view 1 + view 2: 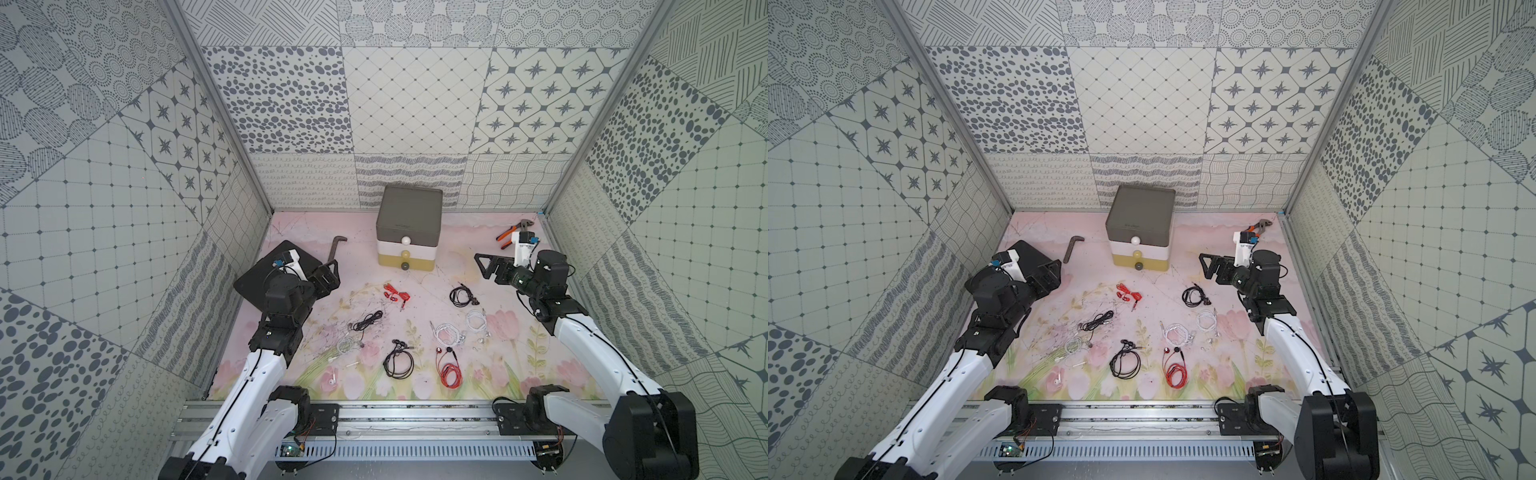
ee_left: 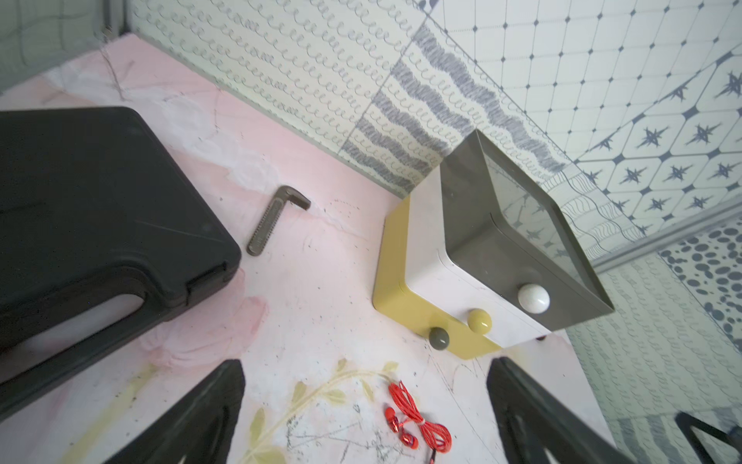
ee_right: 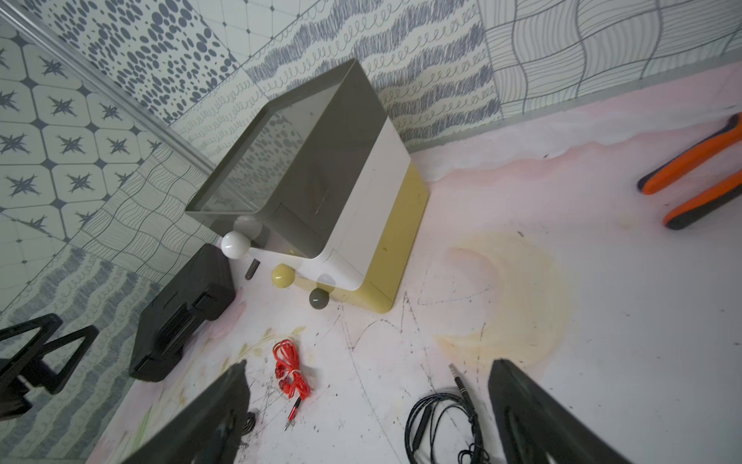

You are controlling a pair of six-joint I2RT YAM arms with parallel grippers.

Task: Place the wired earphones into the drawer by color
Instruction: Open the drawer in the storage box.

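The drawer (image 1: 409, 232) (image 1: 1140, 232) stands at the back middle, its grey, white and mustard tiers all shut. Several wired earphones lie loose on the mat in both top views: red ones (image 1: 395, 296) nearest the drawer, black ones (image 1: 462, 296) to their right, and black (image 1: 398, 359), white (image 1: 446, 332) and red (image 1: 449, 370) bundles nearer the front. My left gripper (image 1: 326, 277) (image 2: 365, 363) hovers open and empty to the left of the red earphones (image 2: 417, 426). Over the black earphones (image 3: 441, 422), my right gripper (image 1: 488, 268) (image 3: 369, 363) is open and empty too.
A flat black case (image 1: 249, 282) (image 2: 100, 209) lies at the left under my left arm. Between it and the drawer rests a bent metal bar (image 1: 334, 253). Orange-handled pliers (image 1: 511, 232) (image 3: 698, 176) sit in the back right corner.
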